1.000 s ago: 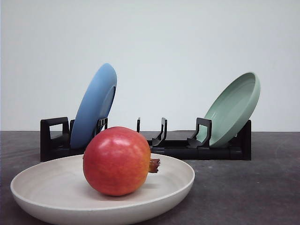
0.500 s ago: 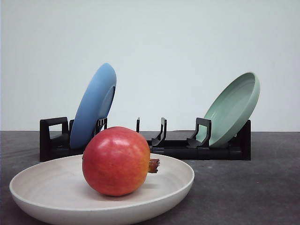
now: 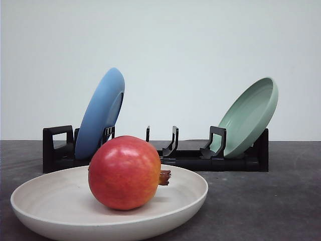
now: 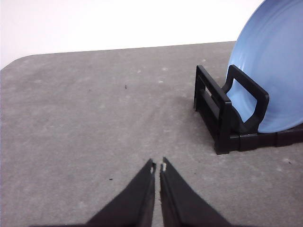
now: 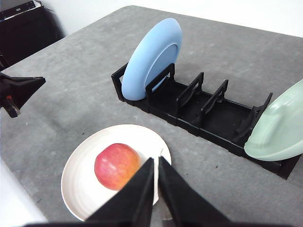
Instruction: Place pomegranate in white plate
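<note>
Both grippers — left gripper [image 4: 157,166], right gripper [image 5: 157,161] — closed

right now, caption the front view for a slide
Round red pomegranate resting in the shallow cream-white plate, black dish rack behind.

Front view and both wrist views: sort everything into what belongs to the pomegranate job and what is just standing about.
Part of the job:
pomegranate, lying in the plate
white plate
right gripper, fingers closed, above the plate
left gripper, fingers closed, over bare table

Just standing about:
black rack
blue plate, leaning in the rack
green plate, leaning in the rack
</note>
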You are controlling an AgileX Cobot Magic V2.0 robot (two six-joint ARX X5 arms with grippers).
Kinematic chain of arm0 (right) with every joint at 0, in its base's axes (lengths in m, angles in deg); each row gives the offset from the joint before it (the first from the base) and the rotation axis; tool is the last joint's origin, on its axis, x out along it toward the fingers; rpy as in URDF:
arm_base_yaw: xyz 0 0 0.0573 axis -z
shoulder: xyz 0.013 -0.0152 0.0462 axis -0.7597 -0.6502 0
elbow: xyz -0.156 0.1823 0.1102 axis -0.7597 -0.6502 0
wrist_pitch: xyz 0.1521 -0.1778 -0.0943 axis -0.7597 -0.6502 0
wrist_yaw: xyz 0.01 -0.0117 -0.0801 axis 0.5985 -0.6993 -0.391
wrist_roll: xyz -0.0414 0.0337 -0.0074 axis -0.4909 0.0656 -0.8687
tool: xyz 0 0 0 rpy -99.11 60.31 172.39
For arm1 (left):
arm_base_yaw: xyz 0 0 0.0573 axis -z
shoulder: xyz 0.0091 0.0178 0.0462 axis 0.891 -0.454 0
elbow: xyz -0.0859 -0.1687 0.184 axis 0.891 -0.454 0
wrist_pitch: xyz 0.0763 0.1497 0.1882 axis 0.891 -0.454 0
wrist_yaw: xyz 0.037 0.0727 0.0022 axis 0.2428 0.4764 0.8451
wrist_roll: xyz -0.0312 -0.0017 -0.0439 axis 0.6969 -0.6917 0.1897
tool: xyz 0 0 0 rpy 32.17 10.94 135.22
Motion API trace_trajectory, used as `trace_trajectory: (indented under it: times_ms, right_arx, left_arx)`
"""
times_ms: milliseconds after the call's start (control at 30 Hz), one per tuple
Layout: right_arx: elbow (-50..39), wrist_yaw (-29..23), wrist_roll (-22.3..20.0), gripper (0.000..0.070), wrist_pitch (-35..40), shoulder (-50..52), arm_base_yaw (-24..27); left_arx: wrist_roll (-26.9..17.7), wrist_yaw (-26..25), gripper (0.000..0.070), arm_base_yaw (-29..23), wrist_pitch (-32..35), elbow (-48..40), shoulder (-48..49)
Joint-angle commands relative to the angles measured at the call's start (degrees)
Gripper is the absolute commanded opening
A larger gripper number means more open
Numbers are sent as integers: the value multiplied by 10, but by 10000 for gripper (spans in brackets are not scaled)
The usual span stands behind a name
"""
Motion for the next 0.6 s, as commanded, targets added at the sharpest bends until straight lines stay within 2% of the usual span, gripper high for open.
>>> trace_trajectory:
  times_ms: [0, 567]
  right_arx:
    - [5, 0, -3, 6, 6, -1, -7]
    - [1, 0, -3, 6, 11, 5, -6]
  left_arx:
    - [-8, 0, 0, 0, -2, -6, 0]
    - [-8, 0, 0, 0, -2, -6, 0]
